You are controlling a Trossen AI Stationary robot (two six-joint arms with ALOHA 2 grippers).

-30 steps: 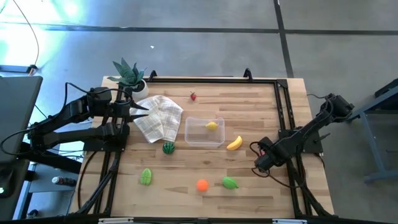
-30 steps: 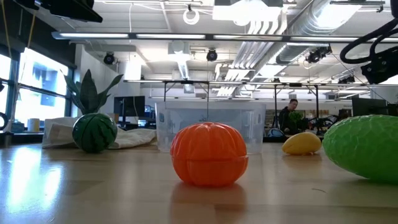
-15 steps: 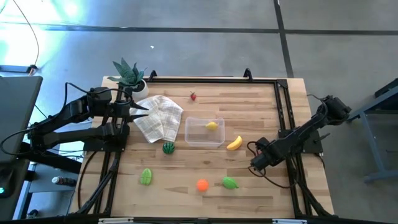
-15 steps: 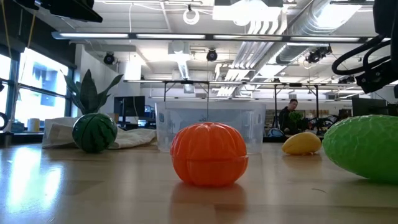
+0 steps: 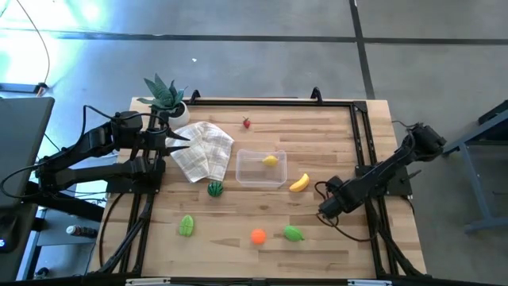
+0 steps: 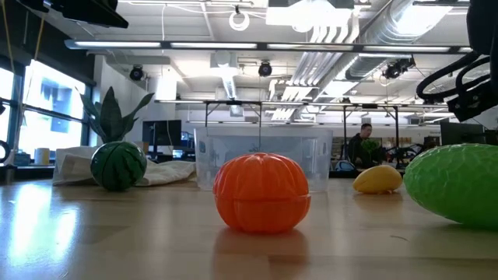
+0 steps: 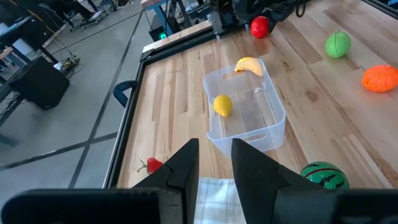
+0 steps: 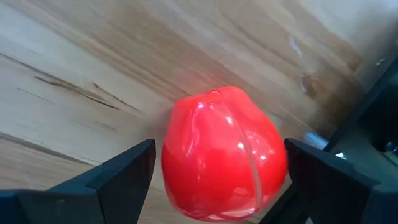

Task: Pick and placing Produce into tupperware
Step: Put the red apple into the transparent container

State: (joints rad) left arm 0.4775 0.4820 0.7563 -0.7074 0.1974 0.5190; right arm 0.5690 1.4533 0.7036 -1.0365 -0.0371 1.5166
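The clear tupperware (image 5: 261, 168) (image 7: 249, 112) stands mid-table with a yellow lemon (image 5: 271, 160) inside. A banana (image 5: 298, 183) lies just beyond its right end. My right gripper (image 5: 329, 208) (image 8: 219, 149) is low over the table's right part, open, one finger on either side of a red round fruit (image 8: 224, 152) (image 7: 260, 26) resting on the wood. Whether the fingers touch it I cannot tell. The gripper hides this fruit in the high view. My left gripper (image 5: 181, 142) (image 7: 214, 163) waits open over a checked cloth (image 5: 202, 151).
Loose on the wood: a watermelon (image 5: 215, 189), a green fruit (image 5: 186, 226), an orange (image 5: 258, 236), another green fruit (image 5: 294, 233) and a strawberry (image 5: 247, 122). A potted plant (image 5: 165, 95) stands at the far left corner. A black frame rail (image 5: 359, 151) runs beside the right gripper.
My right gripper has crept a little toward the table's left and near edges and sunk slightly, staying open. Nothing else has moved.
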